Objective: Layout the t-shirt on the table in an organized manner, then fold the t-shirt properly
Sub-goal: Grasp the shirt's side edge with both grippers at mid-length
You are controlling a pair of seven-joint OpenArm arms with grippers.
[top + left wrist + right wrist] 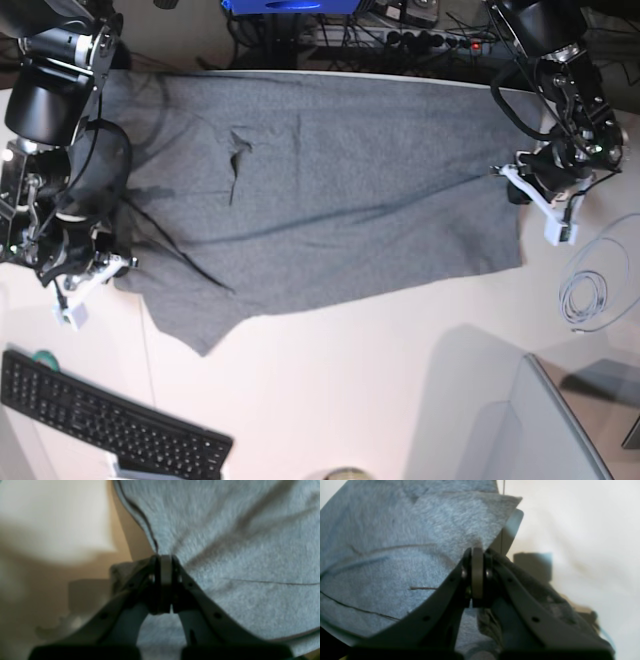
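Observation:
The heather-grey t-shirt [330, 190] lies spread wide over the white table [400, 380], with a crease near its middle left and one sleeve pointing to the front. My left gripper [508, 183] is at the shirt's right edge in the base view. In its wrist view the left gripper [165, 558] is shut on the t-shirt [237, 542], beside a hem. My right gripper [118, 263] is at the shirt's left edge. Up close, the right gripper [477, 551] is shut on a folded corner of the t-shirt [395, 555].
A black keyboard [110, 425] lies at the front left. A coiled white cable [585, 295] rests on the table right of the shirt. A grey panel [545, 420] stands at the front right. Cables and a power strip [420, 38] run behind the far edge.

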